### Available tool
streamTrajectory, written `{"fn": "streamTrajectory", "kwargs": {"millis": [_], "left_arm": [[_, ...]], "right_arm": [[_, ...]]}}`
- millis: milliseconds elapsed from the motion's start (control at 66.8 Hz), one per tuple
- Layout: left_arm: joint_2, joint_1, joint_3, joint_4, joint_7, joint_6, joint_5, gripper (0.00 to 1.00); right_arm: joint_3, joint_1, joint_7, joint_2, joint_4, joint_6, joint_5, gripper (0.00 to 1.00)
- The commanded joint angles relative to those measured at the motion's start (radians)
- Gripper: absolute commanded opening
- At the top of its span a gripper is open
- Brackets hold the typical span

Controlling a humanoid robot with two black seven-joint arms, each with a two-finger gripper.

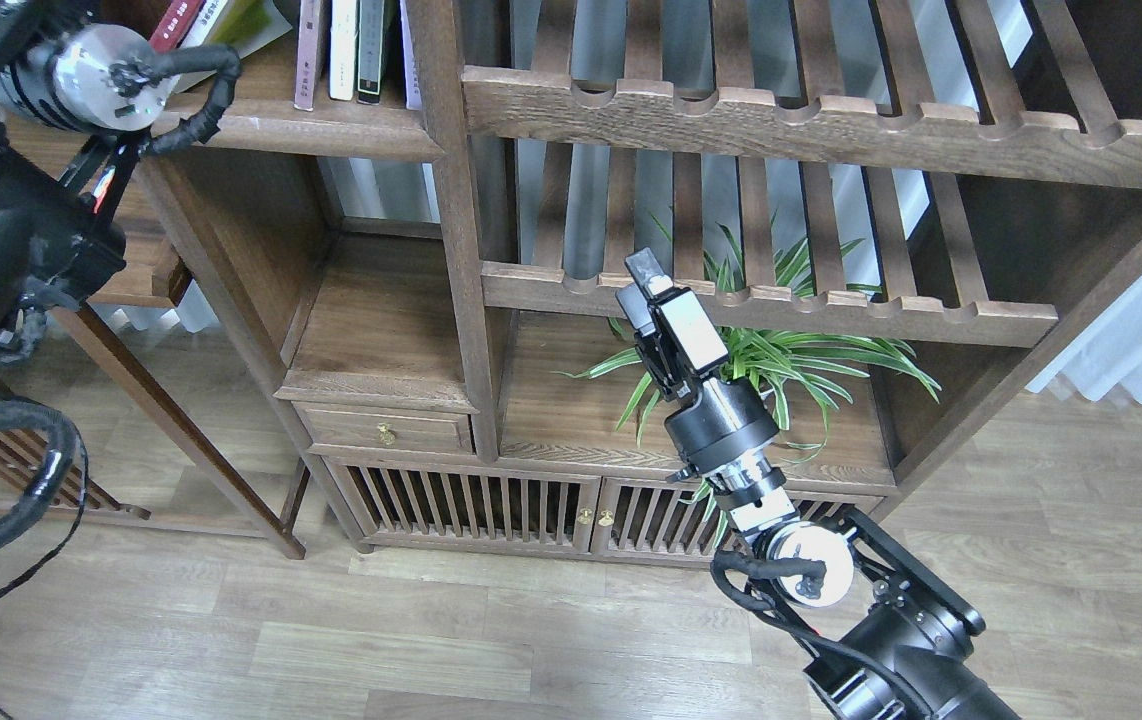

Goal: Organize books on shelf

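Note:
The shelf (331,128) is the dark-brown board at the top left of the bookcase. On its left part, a red book (174,18) and a yellow-green and white book (226,22) lean to the right, cut off by the top edge. To their right, several thin books (341,50) stand upright. My left arm (81,62) rises in front of the shelf's left end, and its gripper is out of view above. My right gripper (647,282) points up at the lower slatted rack, holding nothing. Its fingers cannot be told apart.
Two slatted racks with notched rails (761,115) fill the right bay. A spider plant (781,360) sits on the board under the lower rack, just behind my right wrist. A post (456,230) divides the bays. Below are a drawer (386,432) and slatted cabinet doors (471,505).

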Motion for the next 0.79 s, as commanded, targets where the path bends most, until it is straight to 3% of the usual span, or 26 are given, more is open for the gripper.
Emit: {"fn": "streamTrajectory", "kwargs": {"millis": [0,45,60,225,404,554,734,749,779], "left_arm": [[-0.002,0.010,-0.002,-0.070,0.000,-0.005,-0.033,0.41],[-0.004,0.012,0.001,-0.087,0.000,-0.005,-0.038,0.43],[-0.014,0.019,0.006,-0.099,0.000,-0.012,-0.044,0.49],[-0.082,0.079,0.008,-0.107,0.000,-0.088,-0.045,0.58],[-0.195,0.159,0.018,-0.107,0.000,-0.207,-0.045,0.59],[-0.195,0.197,0.046,-0.101,0.000,-0.304,-0.044,0.60],[-0.195,0.285,0.121,-0.090,0.000,-0.315,-0.045,0.77],[-0.195,0.324,0.139,-0.090,0.000,-0.322,-0.045,0.85],[-0.195,0.344,0.152,-0.090,0.000,-0.328,-0.045,0.89]], "right_arm": [[0.000,0.021,-0.001,0.000,0.000,0.000,0.001,0.90],[0.000,0.026,-0.001,0.000,0.000,0.000,-0.001,0.90],[0.000,0.028,-0.001,0.001,0.000,0.000,0.001,0.90],[-0.007,0.020,-0.001,0.000,0.000,0.000,-0.004,0.90],[-0.015,0.026,-0.002,0.008,0.000,0.000,-0.007,0.90],[-0.015,0.026,-0.002,0.006,0.000,0.000,-0.007,0.90],[-0.021,0.024,-0.002,0.015,0.003,0.000,-0.007,0.90],[-0.026,0.023,-0.002,0.017,0.003,0.000,-0.007,0.90],[-0.030,0.023,-0.002,0.017,0.003,0.000,-0.007,0.90]]}}
